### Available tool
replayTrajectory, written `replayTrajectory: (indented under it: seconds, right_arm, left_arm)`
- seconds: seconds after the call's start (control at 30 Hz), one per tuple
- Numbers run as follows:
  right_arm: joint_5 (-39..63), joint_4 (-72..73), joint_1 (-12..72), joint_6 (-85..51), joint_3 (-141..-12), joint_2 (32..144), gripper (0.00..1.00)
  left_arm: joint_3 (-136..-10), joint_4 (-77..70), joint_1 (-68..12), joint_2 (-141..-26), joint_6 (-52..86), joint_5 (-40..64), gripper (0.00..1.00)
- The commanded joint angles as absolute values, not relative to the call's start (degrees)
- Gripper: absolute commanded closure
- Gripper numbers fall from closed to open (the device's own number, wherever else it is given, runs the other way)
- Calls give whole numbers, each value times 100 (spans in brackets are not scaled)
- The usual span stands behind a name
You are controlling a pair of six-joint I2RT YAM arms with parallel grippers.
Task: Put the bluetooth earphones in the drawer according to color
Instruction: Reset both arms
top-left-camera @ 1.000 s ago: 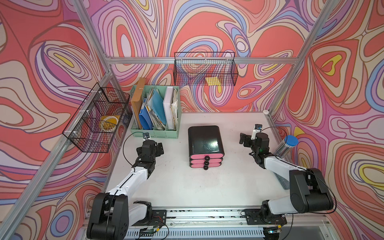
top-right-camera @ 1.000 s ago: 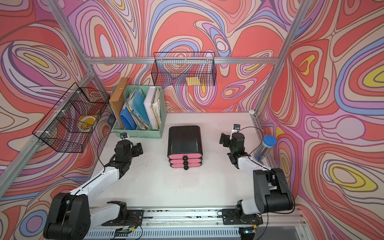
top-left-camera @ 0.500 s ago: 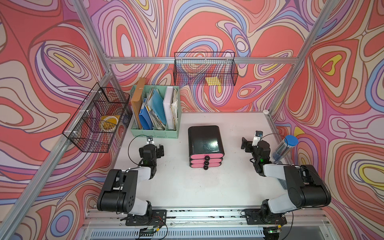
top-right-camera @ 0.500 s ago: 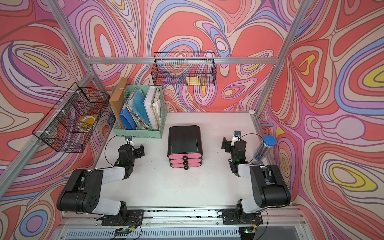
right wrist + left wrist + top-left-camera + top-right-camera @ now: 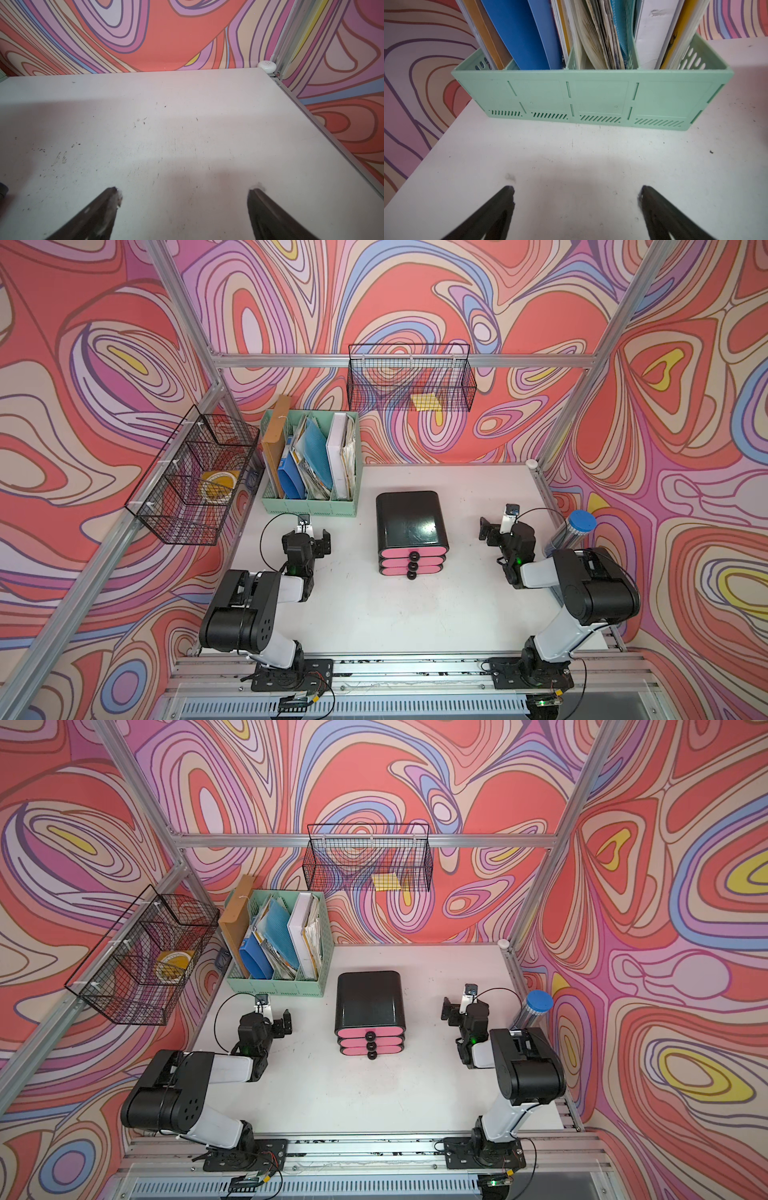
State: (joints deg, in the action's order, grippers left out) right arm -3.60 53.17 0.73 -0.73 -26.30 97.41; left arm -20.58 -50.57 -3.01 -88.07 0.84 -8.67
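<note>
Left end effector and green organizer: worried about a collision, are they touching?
Apart. The left wrist view shows bare table between the left end effector and the green organizer.

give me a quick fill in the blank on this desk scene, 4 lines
1. The drawer shows ___ pink fronts, all shut.
2. The left gripper and the right gripper both stand ___, holding nothing.
3. The file organizer is mint ___.
4. The wire basket on the back wall holds a ___ pad.
Missing words: three; open; green; yellow.

Bright even light, soft shadows, blurred wrist-view jaws.
</note>
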Motion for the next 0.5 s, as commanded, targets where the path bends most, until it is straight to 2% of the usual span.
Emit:
replayTrajectory:
  seconds: [0.0, 0.47]
  right_arm:
    - [-333, 5405, 44, -88, -2690, 9721, 2]
    - [-336, 5408, 48, -88, -2689, 9719, 2]
  left_arm:
    - [-2105, -5173, -273, -8811, 8, -760, 1]
    - [-2101, -5181, -272, -8810, 4, -765, 1]
